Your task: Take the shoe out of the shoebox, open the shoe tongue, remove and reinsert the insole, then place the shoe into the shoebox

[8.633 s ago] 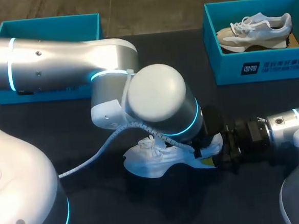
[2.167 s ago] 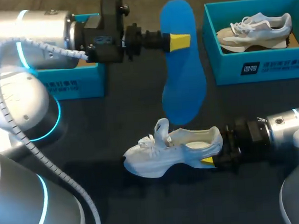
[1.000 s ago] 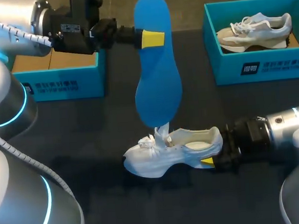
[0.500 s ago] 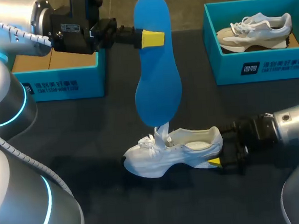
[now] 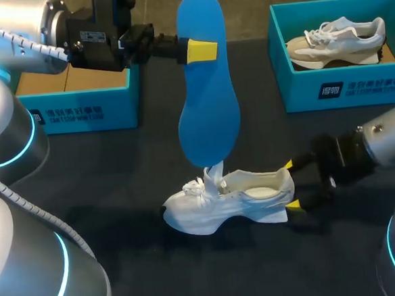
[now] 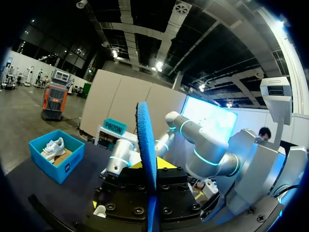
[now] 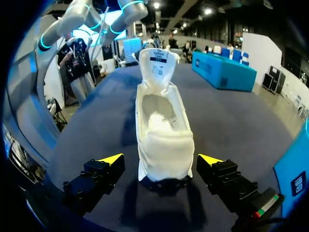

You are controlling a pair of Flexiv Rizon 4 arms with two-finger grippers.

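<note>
White shoe (image 5: 222, 204) sits lower centre on the dark surface (image 5: 117, 167), tongue raised. Right claw (image 5: 292, 185) is spread open on either side of the heel, not touching it. Left claw (image 5: 201, 51), upper centre, grips the blue insole (image 5: 208, 113), which hangs upright above the shoe.

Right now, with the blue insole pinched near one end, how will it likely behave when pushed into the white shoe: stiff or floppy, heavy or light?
Probably semi-stiff: the insole hangs almost straight from the left gripper. Likely light: edge-on it looks thin. It may buckle against the shoe, which nothing holds.
</note>
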